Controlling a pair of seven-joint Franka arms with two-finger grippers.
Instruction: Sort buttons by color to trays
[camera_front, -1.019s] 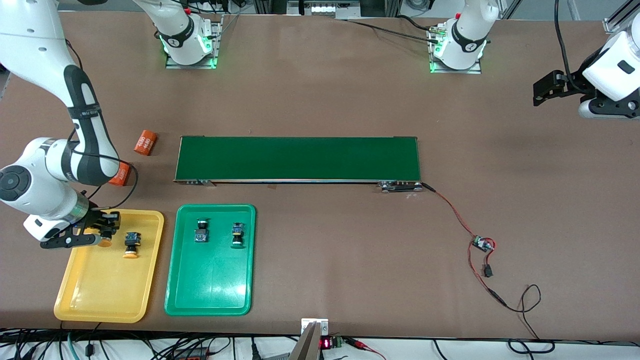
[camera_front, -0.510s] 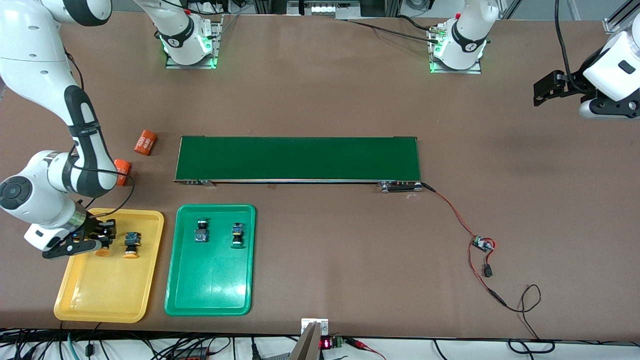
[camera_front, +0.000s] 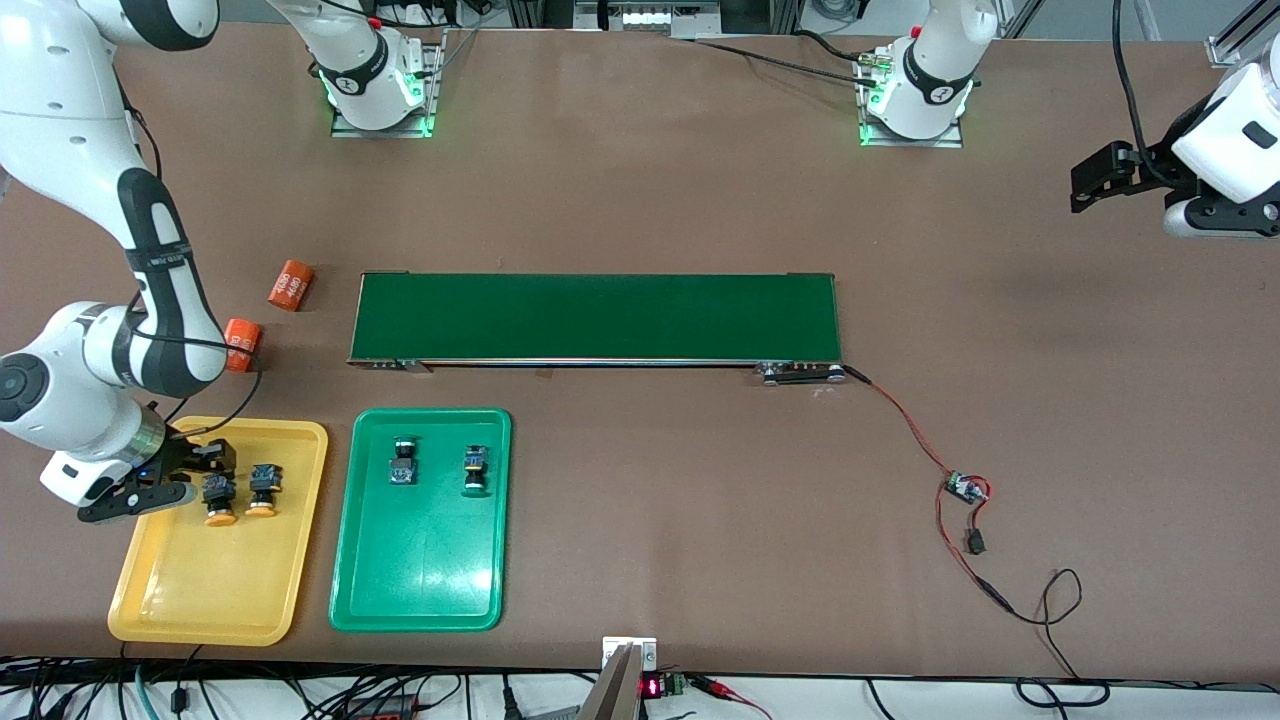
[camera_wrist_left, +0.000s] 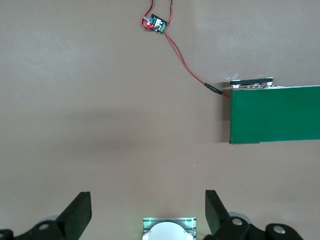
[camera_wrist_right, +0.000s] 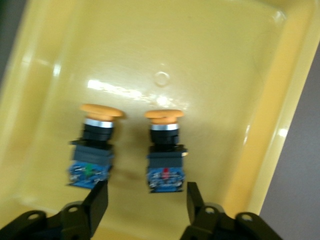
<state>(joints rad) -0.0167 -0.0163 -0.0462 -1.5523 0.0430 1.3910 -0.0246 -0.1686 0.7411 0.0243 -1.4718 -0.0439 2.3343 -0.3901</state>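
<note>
a brown table (camera_front: 650, 200) is seen, with a long dark green conveyor belt (camera_front: 595, 317) laid across its middle. nearer to the front camera than the belt, toward the right arm's end, a yellow tray (camera_front: 220, 600) and a green tray (camera_front: 415, 580) are set side by side.

two yellow-capped buttons (camera_front: 219, 499) (camera_front: 263, 490) are found lying side by side in the yellow tray, caps pointed toward the front camera. in the right wrist view the pair (camera_wrist_right: 95, 145) (camera_wrist_right: 165, 150) is seen resting on the tray floor (camera_wrist_right: 165, 60). two green-capped buttons (camera_front: 403, 460) (camera_front: 475, 469) are found in the green tray, apart from each other.

the right gripper (camera_front: 185, 478) is placed low over the yellow tray, at the body end of one yellow-capped button; its fingers (camera_wrist_right: 97, 202) are spread and nothing is pinched.

the left gripper (camera_front: 1100, 175) is held over bare table at the left arm's end, waiting; its fingers (camera_wrist_left: 80, 212) are spread wide and empty.

two orange cylinders (camera_front: 290, 285) (camera_front: 242, 345) and a small wired circuit board (camera_front: 965, 488) are noted on the table.
</note>
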